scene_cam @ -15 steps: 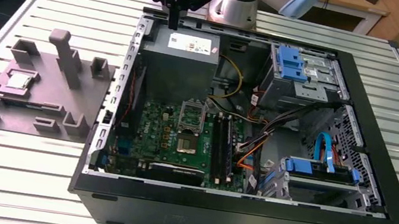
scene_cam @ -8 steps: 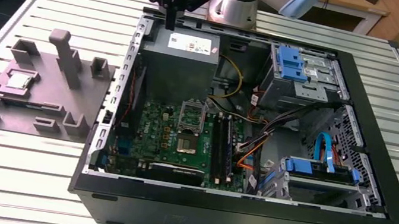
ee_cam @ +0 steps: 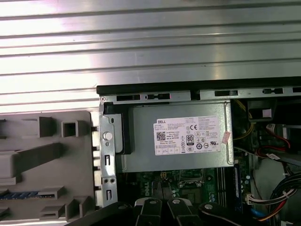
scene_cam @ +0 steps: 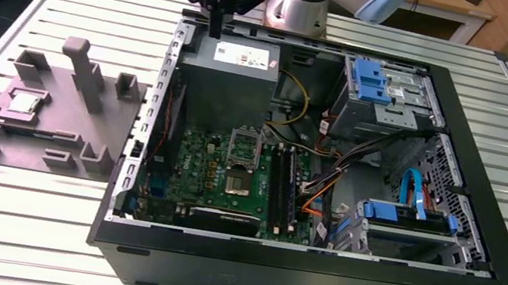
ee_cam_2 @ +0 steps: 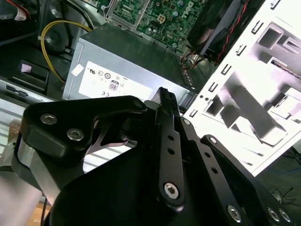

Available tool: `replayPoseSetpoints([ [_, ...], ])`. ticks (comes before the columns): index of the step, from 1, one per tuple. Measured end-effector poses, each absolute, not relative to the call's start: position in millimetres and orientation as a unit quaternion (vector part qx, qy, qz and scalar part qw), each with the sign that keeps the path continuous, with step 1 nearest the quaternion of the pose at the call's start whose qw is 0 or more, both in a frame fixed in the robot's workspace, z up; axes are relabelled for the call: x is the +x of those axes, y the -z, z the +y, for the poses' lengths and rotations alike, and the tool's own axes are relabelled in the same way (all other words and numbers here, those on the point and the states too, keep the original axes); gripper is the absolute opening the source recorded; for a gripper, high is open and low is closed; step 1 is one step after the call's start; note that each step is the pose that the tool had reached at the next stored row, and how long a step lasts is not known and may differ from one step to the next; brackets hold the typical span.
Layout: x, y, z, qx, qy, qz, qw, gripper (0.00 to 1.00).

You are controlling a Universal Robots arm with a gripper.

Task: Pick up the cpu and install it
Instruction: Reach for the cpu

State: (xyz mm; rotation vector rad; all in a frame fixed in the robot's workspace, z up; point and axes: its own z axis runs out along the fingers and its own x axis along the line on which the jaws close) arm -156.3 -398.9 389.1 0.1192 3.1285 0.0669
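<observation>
In the exterior view the cpu (scene_cam: pixel 24 103), a small silvery square chip, lies in a recess of the grey fixture (scene_cam: pixel 73 125) on the table, to the left of the open computer case (scene_cam: pixel 486 225). My gripper (scene_cam: pixel 216 28) hangs over the case's rear edge, above the grey power supply (scene_cam: pixel 229 70), far from the cpu. Its slim fingers point down, pressed together, with nothing between them. The second wrist view shows the gripper (ee_cam_2: pixel 165 100) shut over the power supply (ee_cam_2: pixel 127 70). The green motherboard (scene_cam: pixel 212 178) with its silver socket frame (scene_cam: pixel 243 158) lies in the case.
Blue drive bays (scene_cam: pixel 371 81) and loose cables (scene_cam: pixel 331 174) fill the case's right side in the exterior view. Upright posts (scene_cam: pixel 77 65) rise from the fixture. The first wrist view shows the power supply (ee_cam: pixel 178 136), the fixture (ee_cam: pixel 42 160) and the ribbed metal table (ee_cam: pixel 141 42).
</observation>
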Motion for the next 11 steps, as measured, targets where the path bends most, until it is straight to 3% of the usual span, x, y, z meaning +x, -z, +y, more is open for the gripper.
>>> replayPoseSetpoints([
  [11,-158.3,-388.4,-398.9,0.038,-0.021,0.999,0.004,0.10],
])
